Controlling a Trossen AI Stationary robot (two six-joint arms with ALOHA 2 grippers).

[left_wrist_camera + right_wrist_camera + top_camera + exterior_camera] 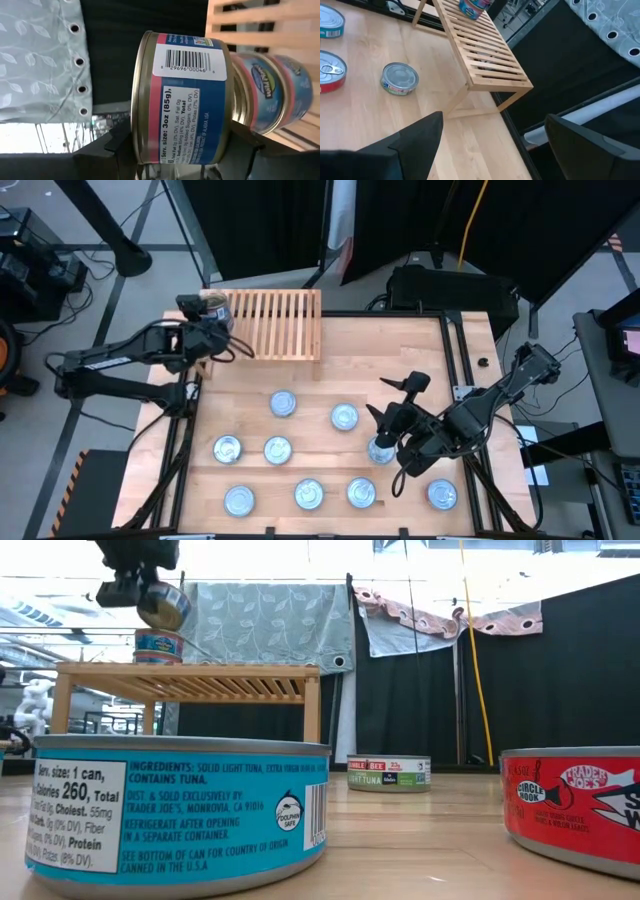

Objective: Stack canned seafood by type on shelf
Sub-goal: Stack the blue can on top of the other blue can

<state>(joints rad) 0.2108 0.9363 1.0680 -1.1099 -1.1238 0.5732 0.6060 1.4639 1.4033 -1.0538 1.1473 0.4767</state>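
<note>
Left wrist view is showing my left hand (182, 150) pinching a blue-and-red tin (182, 97) by its flat faces, tilted on edge, right beside the tins already sitting on the shelf (260, 30). From overhead, that hand is hovering at the left end of the shelf, and the level camera is showing the tin hanging just above a small stack (158, 645) there.

I am worrying about the tilt: if I am releasing before the tin is lying flat, it could land on its rim, roll off the slats, or knock the stack over the near edge.

My right hand (490, 145) is spread wide and carrying nothing, hanging over the tabletop (330, 380) near a loose tin (381, 450).

As for what is holding what, the shelf is carrying only that stack at its left end; nine or so other tins are lying spread over the tabletop.
</note>
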